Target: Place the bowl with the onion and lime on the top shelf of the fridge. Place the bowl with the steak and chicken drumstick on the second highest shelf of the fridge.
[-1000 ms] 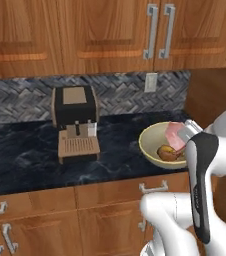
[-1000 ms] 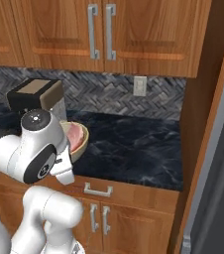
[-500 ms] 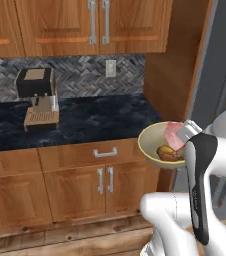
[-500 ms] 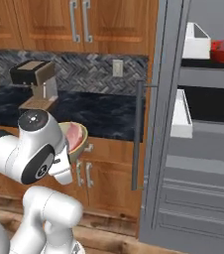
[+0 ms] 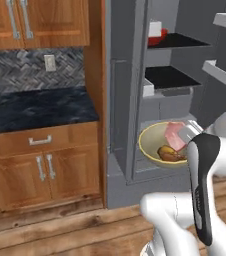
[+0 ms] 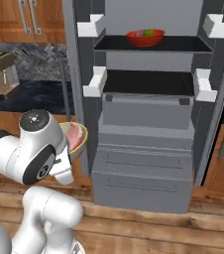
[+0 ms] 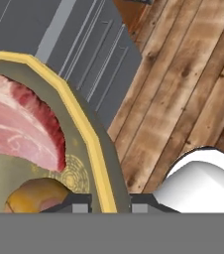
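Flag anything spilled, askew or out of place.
Nothing stands out. The red bowl sits level on the top shelf; the steak and drumstick lie inside the cream bowl, gripped at its rim by the gripper.

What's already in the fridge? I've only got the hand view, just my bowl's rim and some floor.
Observer: The red-orange bowl sits on the top shelf.
Operator: Where's my bowl against the second shelf?
Observer: Your cream bowl hangs in front of the open fridge, lower than the second highest shelf.
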